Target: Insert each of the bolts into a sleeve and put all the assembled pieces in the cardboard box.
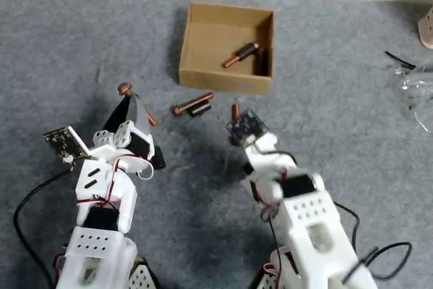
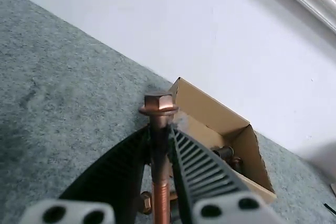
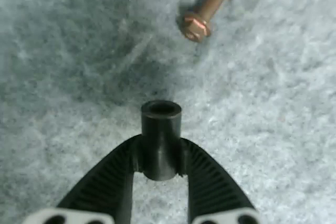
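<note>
On my left, I am gripping a copper-coloured hex-head metal bolt (image 2: 159,148) by its shank in my left end effector (image 2: 161,130). The fingers are pressing on it from both sides, and its head is pointing up over the grey carpet-covered worktop (image 1: 338,120), well to the left of the box.

Moving right, a second copper bolt (image 1: 191,103) is lying on the worktop just in front of the open brown cardboard box (image 1: 223,80). It is touching a short black sleeve (image 1: 199,109), and I cannot tell whether the shank is passing through it or only resting against it. The box is holding two assembled pieces (image 1: 242,54), each a bolt wearing its black sleeve, lying on the box floor.

Further right, I am pinching a black cylindrical sleeve (image 3: 160,129) upright in my right end effector (image 3: 160,149). The fingers are clamping its lower half and leaving the open bore free. A loose copper bolt (image 3: 202,17) is lying on the worktop near it, and it is not the same one as in the middle.

I am judging the task as well short of finished. Two pieces are boxed. My held bolt and held sleeve are not yet joined, and the bolts and sleeve on the worktop are waiting to be boxed.
</note>
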Robot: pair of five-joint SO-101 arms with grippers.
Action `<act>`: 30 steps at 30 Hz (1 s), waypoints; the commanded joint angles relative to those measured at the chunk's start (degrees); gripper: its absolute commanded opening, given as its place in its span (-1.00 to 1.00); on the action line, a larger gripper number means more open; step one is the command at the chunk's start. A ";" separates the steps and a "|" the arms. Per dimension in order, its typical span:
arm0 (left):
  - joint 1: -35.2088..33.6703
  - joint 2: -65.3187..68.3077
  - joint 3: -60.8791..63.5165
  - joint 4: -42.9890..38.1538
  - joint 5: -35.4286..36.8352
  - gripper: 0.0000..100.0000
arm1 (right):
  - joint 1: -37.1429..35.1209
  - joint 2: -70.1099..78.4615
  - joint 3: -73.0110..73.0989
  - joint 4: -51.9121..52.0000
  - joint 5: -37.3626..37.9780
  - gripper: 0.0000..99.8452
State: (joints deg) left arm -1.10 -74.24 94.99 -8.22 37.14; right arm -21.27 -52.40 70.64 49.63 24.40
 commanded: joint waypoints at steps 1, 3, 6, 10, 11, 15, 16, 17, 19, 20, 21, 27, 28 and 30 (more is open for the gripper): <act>0.84 -0.66 -0.48 -0.79 -0.70 -0.99 | -2.42 -12.70 3.56 -1.19 -0.79 -0.99; 2.42 -0.66 -0.31 -0.09 -2.20 -0.99 | -2.95 -19.65 5.67 -1.19 -2.73 -0.99; 4.53 -0.66 -0.22 0.70 -5.19 -0.99 | -3.03 -29.32 7.87 -0.92 -5.10 -0.99; 4.88 -0.66 0.04 0.70 -5.45 -0.99 | -2.77 -40.04 9.63 -0.84 -5.36 -0.99; 4.88 -0.66 0.04 0.70 -5.45 -0.99 | -2.77 -42.33 10.15 -0.84 -5.36 -0.99; 4.88 -0.66 0.04 0.70 -5.54 -0.99 | -3.03 -49.89 12.44 -0.84 -6.86 -0.99; 4.88 -0.66 0.04 0.70 -5.54 -0.99 | -2.77 -51.56 12.79 -0.84 -8.44 -0.99; 4.88 -0.66 0.04 0.70 -5.54 -0.99 | -2.77 -52.97 13.14 -1.10 -9.76 -0.99; 4.88 -0.66 0.04 0.70 -5.54 -0.99 | -3.03 -53.23 12.79 -1.19 -11.78 -0.99; 4.88 -0.66 0.04 0.70 -5.54 -0.99 | -3.03 -52.97 12.70 -1.54 -12.57 -0.99; 4.88 -0.66 0.04 0.70 -5.54 -0.99 | -3.30 -52.62 12.62 -3.03 -13.45 -0.99; 4.53 -1.19 -0.48 0.44 -5.54 -0.99 | -8.22 -52.88 14.64 -13.05 -14.59 -0.99; 4.53 -1.19 -0.48 0.44 -5.54 -0.99 | -8.84 -52.88 15.78 -13.76 -14.59 -0.99; 4.79 -1.19 -0.48 0.35 -5.54 -0.99 | -10.07 -52.88 17.98 -15.96 -14.68 -0.99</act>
State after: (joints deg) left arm 3.21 -74.24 95.52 -7.43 31.87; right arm -29.27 -104.26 87.60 38.20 10.33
